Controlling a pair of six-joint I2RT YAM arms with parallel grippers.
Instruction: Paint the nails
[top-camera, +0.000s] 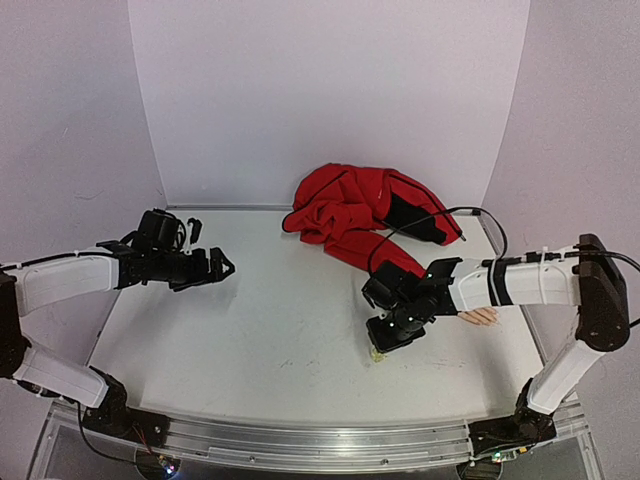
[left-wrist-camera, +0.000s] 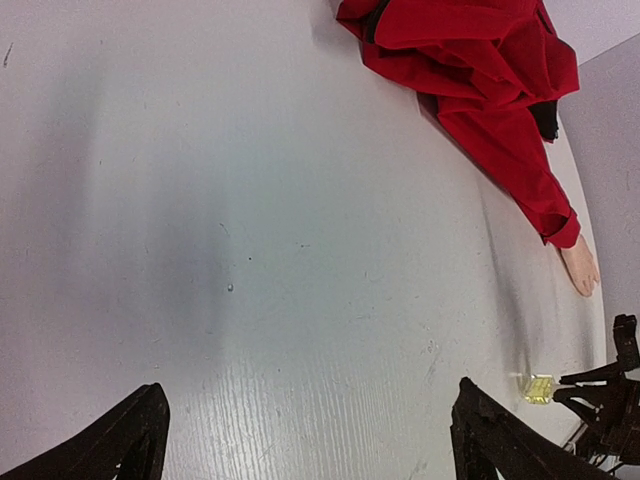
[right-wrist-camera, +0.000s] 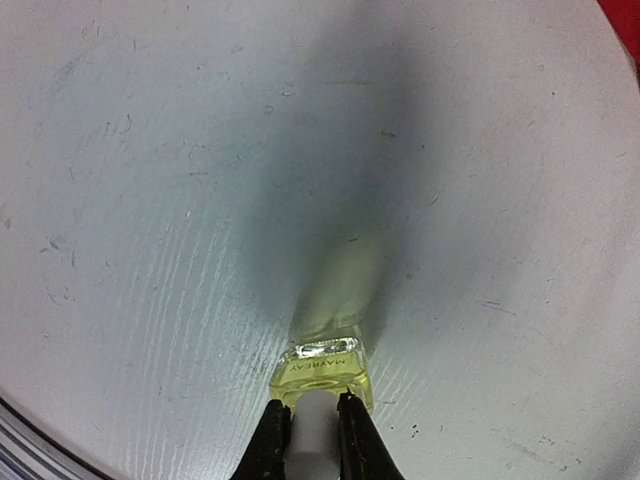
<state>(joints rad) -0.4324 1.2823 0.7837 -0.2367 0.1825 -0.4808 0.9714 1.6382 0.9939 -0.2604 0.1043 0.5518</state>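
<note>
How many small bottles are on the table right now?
1: the yellowish bottle, front right of the table, its white cap pinched by the right tool. Others could be hidden under the red jacket.

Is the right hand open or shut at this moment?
Shut: the right hand pinches the white cap of the yellow bottle between its fingers.

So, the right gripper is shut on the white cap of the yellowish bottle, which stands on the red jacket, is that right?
Not quite: the bottle stands on the bare table, apart from the red jacket, as the right wrist view shows. The right gripper is shut on its white cap.
</note>
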